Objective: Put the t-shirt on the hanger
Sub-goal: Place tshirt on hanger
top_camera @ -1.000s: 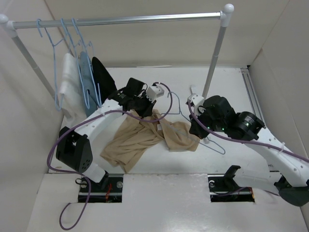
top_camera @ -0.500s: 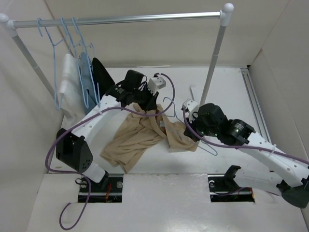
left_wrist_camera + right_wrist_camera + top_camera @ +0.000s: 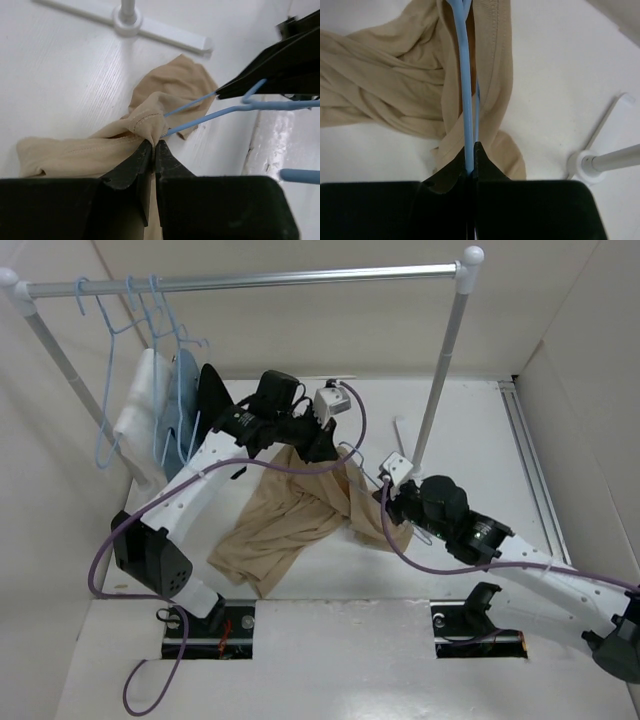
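The tan t-shirt [image 3: 285, 525] lies bunched on the white table, with one fold lifted. My left gripper [image 3: 325, 447] is shut on that raised fold [image 3: 150, 122], just under the jaws [image 3: 154, 144]. The light-blue wire hanger [image 3: 465, 90] runs into the cloth, and its wires [image 3: 215, 114] come out of the gathered fold. My right gripper [image 3: 472, 146] is shut on the hanger's wire. From above, that gripper [image 3: 392, 498] sits at the t-shirt's right edge. Most of the hanger is hidden by cloth and the arms.
A metal clothes rail [image 3: 250, 282] spans the back, with its right post [image 3: 445, 360] and foot [image 3: 585, 162] close to my right arm. White [image 3: 140, 415], light-blue [image 3: 178, 405] and black [image 3: 210, 400] garments hang at the rail's left end. Cardboard walls enclose the table.
My left gripper has risen and moved back, pulling the t-shirt fold up. My right arm has shifted left and nearer with the hanger. The hung garments have swung left.
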